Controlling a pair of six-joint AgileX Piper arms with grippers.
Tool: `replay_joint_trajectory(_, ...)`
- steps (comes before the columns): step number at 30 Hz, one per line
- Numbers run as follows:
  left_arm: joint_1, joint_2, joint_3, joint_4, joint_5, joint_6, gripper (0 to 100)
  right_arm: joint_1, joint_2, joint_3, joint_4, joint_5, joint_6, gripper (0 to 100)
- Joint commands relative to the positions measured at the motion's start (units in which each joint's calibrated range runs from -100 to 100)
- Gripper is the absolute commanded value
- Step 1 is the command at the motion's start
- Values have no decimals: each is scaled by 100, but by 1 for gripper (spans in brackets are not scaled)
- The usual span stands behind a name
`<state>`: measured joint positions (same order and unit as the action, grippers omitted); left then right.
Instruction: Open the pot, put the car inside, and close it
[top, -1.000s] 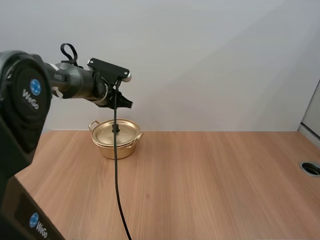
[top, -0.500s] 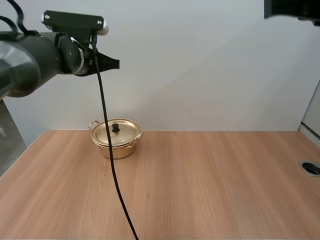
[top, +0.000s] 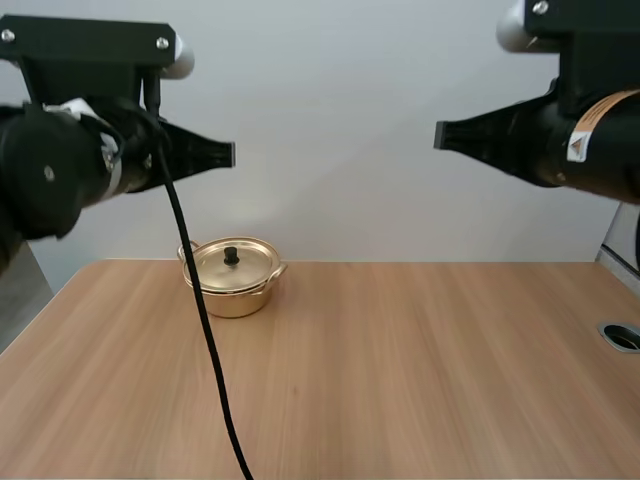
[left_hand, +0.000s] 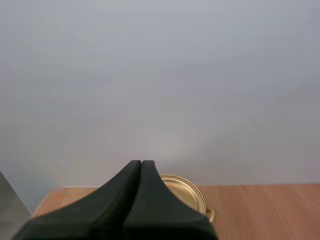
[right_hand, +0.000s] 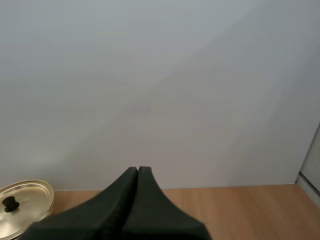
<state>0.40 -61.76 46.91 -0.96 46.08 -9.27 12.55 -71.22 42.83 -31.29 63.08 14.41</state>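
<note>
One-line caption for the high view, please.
The left tool and right tool hang shut high above the wooden table; the gold pot, lid on, stands at its far left.

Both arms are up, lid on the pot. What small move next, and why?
Probably lower both grippers to rest, keeping their jaws shut: the lid sits on the pot, no car is left out on the table, and both grippers still hang high up.
</note>
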Motion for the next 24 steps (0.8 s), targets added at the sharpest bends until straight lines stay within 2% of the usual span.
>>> replay_joint_trajectory(1, -32, -2419, 3283, -3, -3493, 3, 0, -5, -1, 3030, 11, -2080, 7, 0)
replay_joint_trajectory(4, -32, -2864, 4613, -3, -4995, 3, 0, -75, -1, 3489, 20, -2765, 7, 0)
replay_joint_trajectory(7, -32, -3226, 5309, -3, -5448, 216, 0, -351, -92, 3700, 268, -2805, 7, 0)
replay_joint_trajectory(11, -32, -3773, 5309, -3, -3636, 311, 0, -889, -167, 3915, 312, -2978, 7, 0)
replay_joint_trajectory(14, -66, -3824, 5309, -3, -2512, 168, 0, -1083, -395, 4166, 34, -3609, -26, 0)
replay_joint_trajectory(20, -91, -3824, 5309, -3, -1586, 88, 0, -1103, -1486, 4632, -467, -4120, -26, 0)
replay_joint_trajectory(24, -91, -3824, 5309, -3, -1586, 88, 0, -1103, -2128, 5098, -100, -4521, -1, 0)
